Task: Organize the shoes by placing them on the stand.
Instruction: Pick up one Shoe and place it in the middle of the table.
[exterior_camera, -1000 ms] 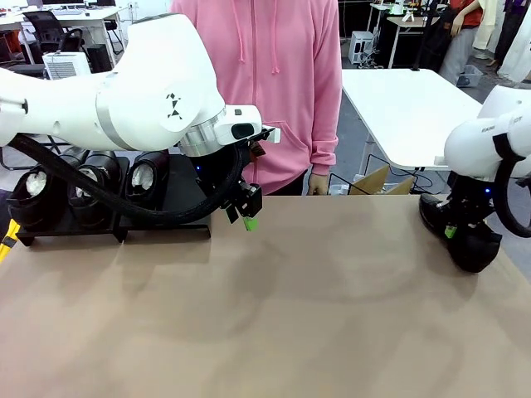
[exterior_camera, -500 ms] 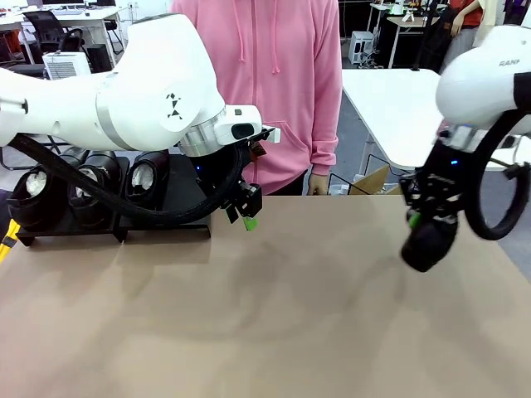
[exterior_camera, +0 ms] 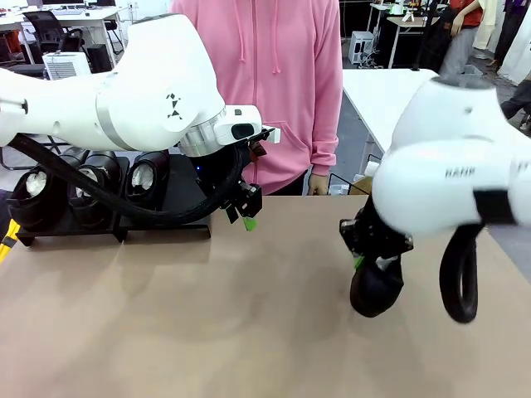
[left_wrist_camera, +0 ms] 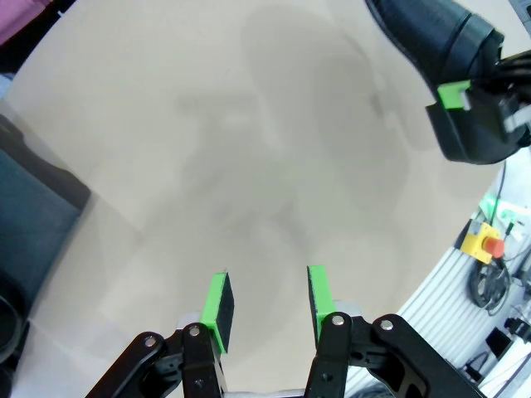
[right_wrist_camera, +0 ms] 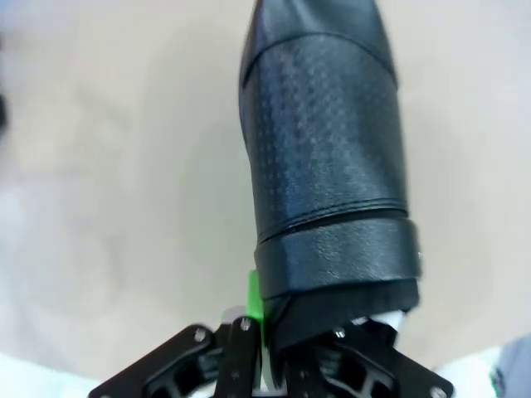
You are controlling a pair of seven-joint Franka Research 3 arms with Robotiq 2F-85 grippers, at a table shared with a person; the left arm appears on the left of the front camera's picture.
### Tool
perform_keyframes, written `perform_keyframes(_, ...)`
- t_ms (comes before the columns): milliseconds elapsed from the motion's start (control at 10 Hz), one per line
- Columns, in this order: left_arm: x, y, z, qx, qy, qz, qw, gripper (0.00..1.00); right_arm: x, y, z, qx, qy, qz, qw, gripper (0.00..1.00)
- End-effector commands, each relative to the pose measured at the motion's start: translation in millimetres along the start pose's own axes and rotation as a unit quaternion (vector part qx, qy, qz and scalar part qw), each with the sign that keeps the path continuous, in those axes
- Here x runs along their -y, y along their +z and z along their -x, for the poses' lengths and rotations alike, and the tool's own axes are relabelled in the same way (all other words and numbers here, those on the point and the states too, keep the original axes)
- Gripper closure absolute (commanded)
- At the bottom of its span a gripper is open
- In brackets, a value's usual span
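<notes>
Right arm has swung in from the table's right edge toward the middle, its jaws (exterior_camera: 365,259) clamped on a black shoe (exterior_camera: 377,288) hanging toe-down. Stand (exterior_camera: 178,192) lies far left with three shoes (exterior_camera: 87,181) aboard, free slot beside the left jaws (exterior_camera: 247,217), which hover half-open and empty, way nearer.

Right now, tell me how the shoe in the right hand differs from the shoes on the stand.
The shoe in the right hand hangs toe-down over the table's middle, gripped at its opening; the shoes on the stand sit level in a row on the stand. White paper stuffing shows in the stand shoes; the held shoe shows its black upper. All are black and round-toed.
</notes>
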State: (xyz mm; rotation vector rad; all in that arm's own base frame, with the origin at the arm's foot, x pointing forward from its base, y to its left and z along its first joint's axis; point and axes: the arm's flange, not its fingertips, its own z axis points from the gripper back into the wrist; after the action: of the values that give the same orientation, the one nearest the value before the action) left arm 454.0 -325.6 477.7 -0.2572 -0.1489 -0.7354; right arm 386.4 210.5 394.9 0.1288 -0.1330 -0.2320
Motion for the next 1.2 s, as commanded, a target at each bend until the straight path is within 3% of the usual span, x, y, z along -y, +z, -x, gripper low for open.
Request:
perform_keyframes(0, -2, 2, 5, 0.002, -0.005, 0.000, 1.000, 0.50, -3, -11, 13, 0.046, 0.030, -0.018, 0.998, 1.00)
perform_keyframes(400, -2, 2, 5, 0.002, -0.005, 0.000, 1.000, 0.50, -28, -20, 11, 0.028, 0.074, -0.024, 0.997, 0.98)
perform_keyframes(900, -2, 2, 5, 0.002, -0.005, 0.000, 1.000, 0.50, -34, -30, 1, -0.004, 0.071, -0.023, 0.997, 0.07)
perform_keyframes(1000, -2, 2, 5, 0.002, -0.005, 0.000, 1.000, 0.50, -33, -27, 0, 0.001, 0.073, -0.026, 0.997, 0.00)
perform_keyframes(1100, -2, 2, 5, 0.002, -0.005, 0.000, 1.000, 0.50, -30, -20, -1, 0.004, 0.067, -0.035, 0.997, 0.00)
